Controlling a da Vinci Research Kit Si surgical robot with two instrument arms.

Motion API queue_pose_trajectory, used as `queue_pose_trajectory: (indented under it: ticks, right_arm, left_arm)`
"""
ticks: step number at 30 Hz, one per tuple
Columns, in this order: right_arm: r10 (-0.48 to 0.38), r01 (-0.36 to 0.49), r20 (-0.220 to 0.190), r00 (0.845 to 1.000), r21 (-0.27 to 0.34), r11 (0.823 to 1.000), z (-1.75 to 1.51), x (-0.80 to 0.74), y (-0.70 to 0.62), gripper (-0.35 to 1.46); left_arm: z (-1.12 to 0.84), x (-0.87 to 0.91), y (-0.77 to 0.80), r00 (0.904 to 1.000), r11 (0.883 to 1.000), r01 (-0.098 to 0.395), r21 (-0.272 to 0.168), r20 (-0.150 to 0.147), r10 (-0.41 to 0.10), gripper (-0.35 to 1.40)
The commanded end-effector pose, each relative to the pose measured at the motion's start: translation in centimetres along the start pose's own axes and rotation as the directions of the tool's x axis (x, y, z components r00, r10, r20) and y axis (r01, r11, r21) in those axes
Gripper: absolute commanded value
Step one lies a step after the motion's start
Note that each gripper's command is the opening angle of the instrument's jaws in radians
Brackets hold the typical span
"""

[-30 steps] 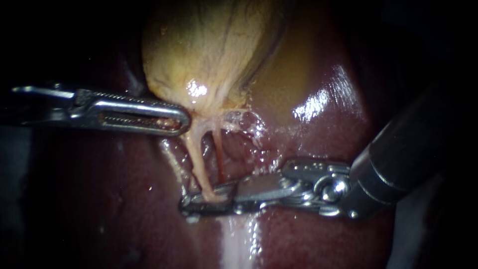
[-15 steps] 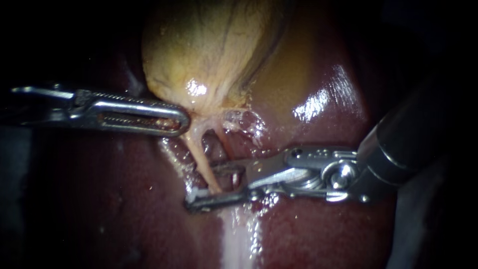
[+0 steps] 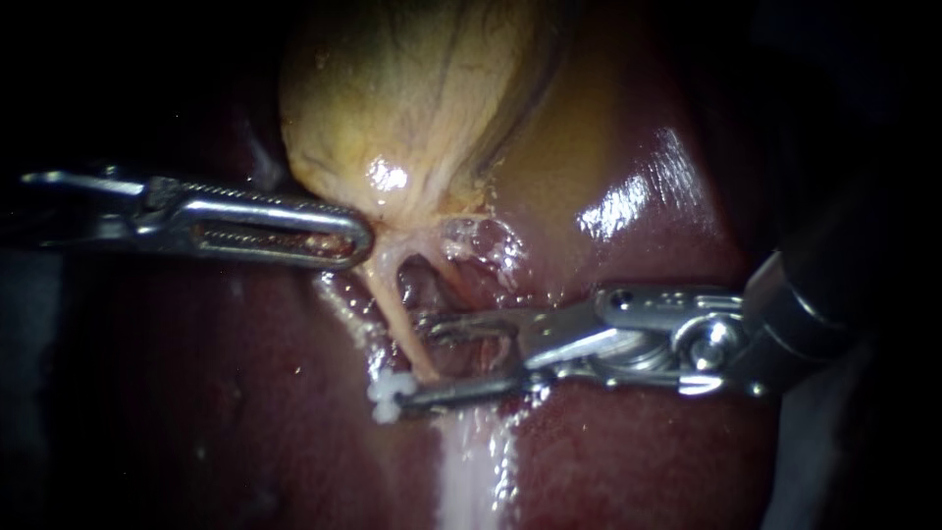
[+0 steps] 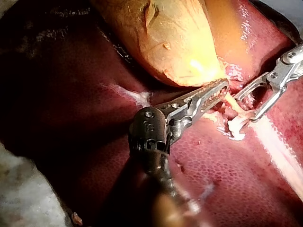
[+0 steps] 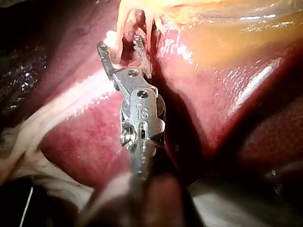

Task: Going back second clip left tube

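1. Liver: dark red and glossy, lying under everything else; a pale streak runs down it below the instruments.
2. Gallbladder: yellow-tan sac resting on the liver, narrowing to a neck from which the tubes descend.
3. Right instrument: the shaft enters from the right. The jaws are parted with a clear gap, one on each side of the lower stretch of the tubes, and grip nothing.
4. Left instrument: the shaft enters from the left. The slotted jaws lie closed together, tip against the gallbladder's neck. Whether tissue is pinched between them cannot be told.
5. Left tube: pale strand running from the neck down between the right instrument's jaws.
6. Right tube: thinner and redder, just beside the left tube.
7. Clip: small and white, at the left tube's lower end, touching the tip of the right instrument's lower jaw.
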Motion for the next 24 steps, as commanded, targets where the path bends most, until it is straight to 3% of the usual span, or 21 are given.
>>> queue_pose_trajectory:
  ticks: [1,7,14,24]
  right_arm:
    - [-0.005,0.005,0.001,1.0,0.003,1.0,-0.08,0.02,-0.01,0.5]
    - [-0.036,0.036,0.002,0.999,0.02,0.999,-0.45,0.13,-0.08,0.5]
    - [-0.127,0.127,-0.001,0.992,0.027,0.992,-0.81,0.26,-0.05,0.5]
    - [-0.194,0.194,-0.003,0.981,0.033,0.98,-1.04,0.33,-0.01,0.5]
  left_arm:
    - [0.0,0.0,0.0,1.0,1.0,0.0,0.0,0.0,0.0,-0.35]
    - [0.0,0.0,0.0,1.0,1.0,0.0,0.0,0.0,0.0,-0.35]
    - [0.0,0.0,0.0,1.0,1.0,0.0,0.0,0.0,0.0,-0.35]
    - [0.04,-0.01,-0.02,1.0,1.0,-0.001,0.002,-0.001,0.001,-0.35]
